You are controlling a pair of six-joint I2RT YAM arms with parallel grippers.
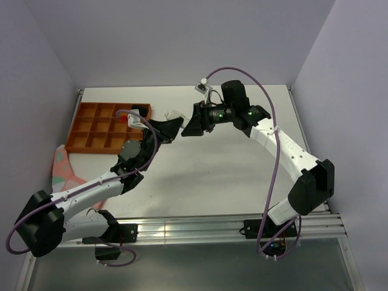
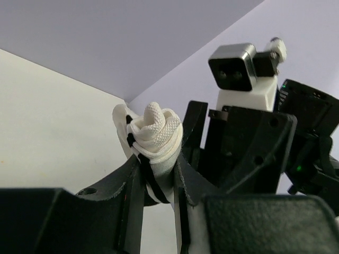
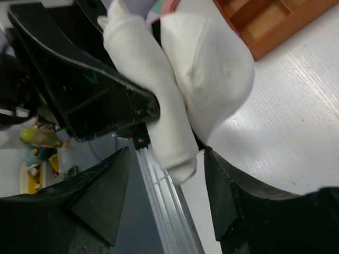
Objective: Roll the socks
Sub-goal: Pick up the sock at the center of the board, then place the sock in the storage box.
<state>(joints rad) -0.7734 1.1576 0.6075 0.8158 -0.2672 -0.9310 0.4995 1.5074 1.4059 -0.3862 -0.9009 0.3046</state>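
The jaws of the left gripper (image 2: pixel 159 174) are being pressed together on a bundled white fabric sock (image 2: pixel 156 129) with black cuff stripes. The right gripper (image 3: pixel 167 159) is being held with jaws apart, flanking the bundle's hanging end. The bundle is being carried in the air above the white table (image 1: pixel 212 176), toward its far edge, beside an orange compartmented tray (image 1: pixel 97 127). A black bundle is being shown in the tray. Risk judged: held by one pinch only, the roll may unwind or slip.
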